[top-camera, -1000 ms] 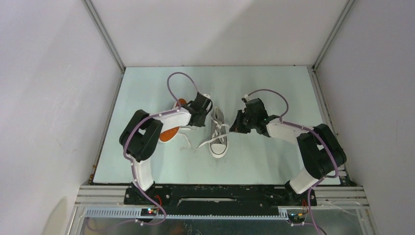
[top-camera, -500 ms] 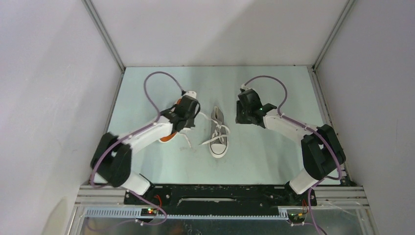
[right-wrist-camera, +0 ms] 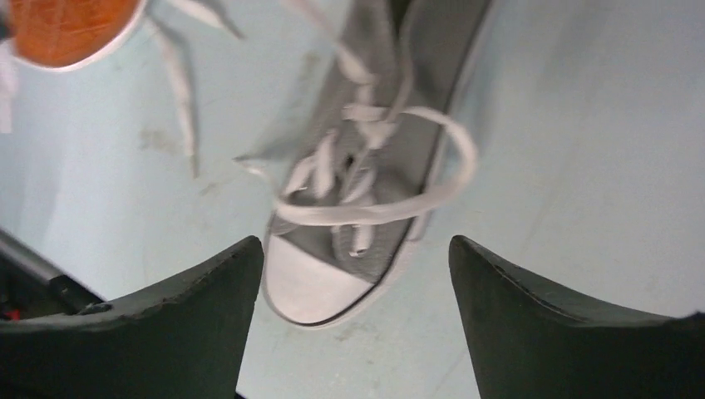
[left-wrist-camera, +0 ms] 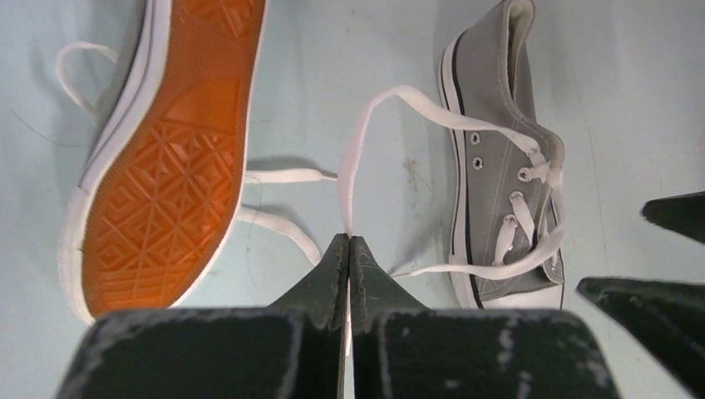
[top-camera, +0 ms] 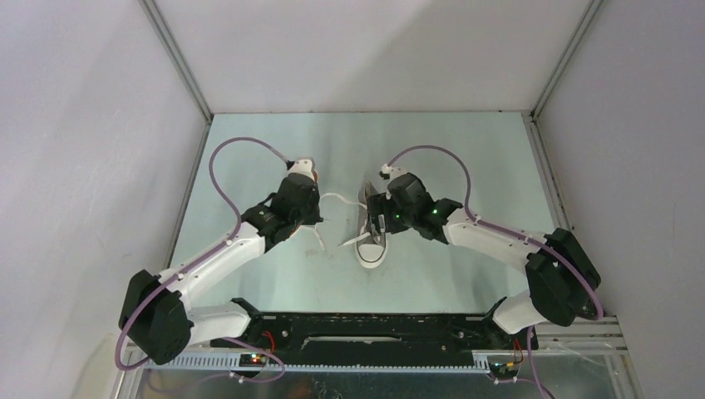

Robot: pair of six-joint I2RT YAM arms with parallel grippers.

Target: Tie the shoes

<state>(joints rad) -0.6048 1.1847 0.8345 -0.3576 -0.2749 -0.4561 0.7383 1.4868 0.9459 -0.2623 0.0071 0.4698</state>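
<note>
Surface: pale blue-green table [top-camera: 465, 150], white walls on three sides, metal frame posts in the far corners.
Upright sneaker [top-camera: 372, 237]: grey canvas, about mid-table, standing on its sole, white toe cap toward the near edge, heel toward the far edge. Untied.
Tipped sneaker [left-wrist-camera: 166, 158]: just left of the upright one, orange sole turned up to the left wrist camera. Mostly hidden under the left arm in the top view. Its laces lie loose on the table.
White lace [left-wrist-camera: 370, 125]: runs from the upright sneaker's upper eyelets, arcs leftward off the table, ends in the left claw.
Left gripper [left-wrist-camera: 349, 241]: fingers pressed together, clamped on the white lace, between the two shoes.
Right gripper [right-wrist-camera: 356, 243]: fingers wide apart, holding nothing, above the upright sneaker's toe end, one finger to each side of the shoe in the wrist view.
Other lace end: lies across the toe cap and trails left onto the table.
</note>
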